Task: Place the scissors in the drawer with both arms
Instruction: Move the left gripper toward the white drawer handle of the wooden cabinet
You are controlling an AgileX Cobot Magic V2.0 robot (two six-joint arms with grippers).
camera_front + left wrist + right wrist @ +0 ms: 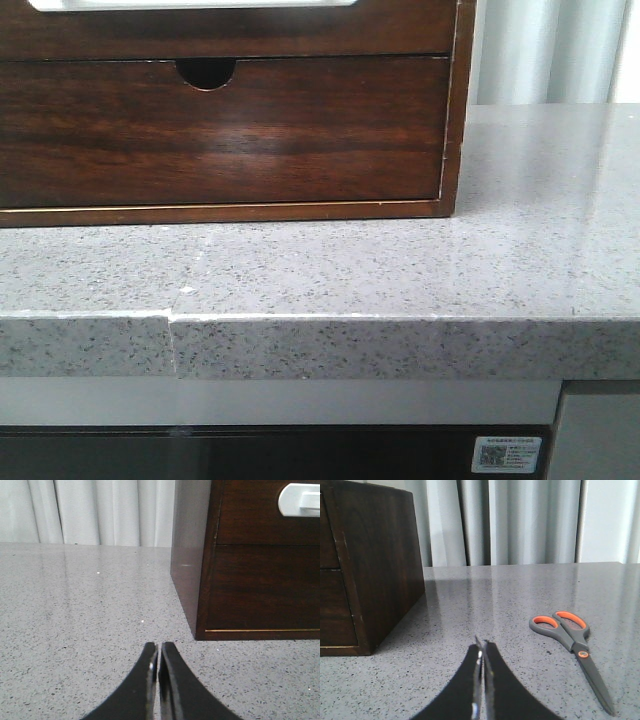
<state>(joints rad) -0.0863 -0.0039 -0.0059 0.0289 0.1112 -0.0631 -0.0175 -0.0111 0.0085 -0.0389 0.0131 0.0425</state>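
The scissors (574, 641), grey with orange-lined handles, lie flat on the grey counter in the right wrist view, handles away from me and blades toward me, off to one side of my right gripper (483, 646). That gripper is shut and empty, low over the counter. My left gripper (159, 647) is also shut and empty, just in front of the wooden cabinet's corner. The drawer (230, 30) is the upper dark brown front with a pale handle (300, 500); it is closed. Neither gripper nor the scissors show in the front view.
The dark wood cabinet (385, 565) stands at the back of the speckled grey counter (400, 270). Its lower drawer (220, 140) has a semicircular finger notch (206, 72) and is closed. The counter's front edge (320, 320) is near. White curtains hang behind.
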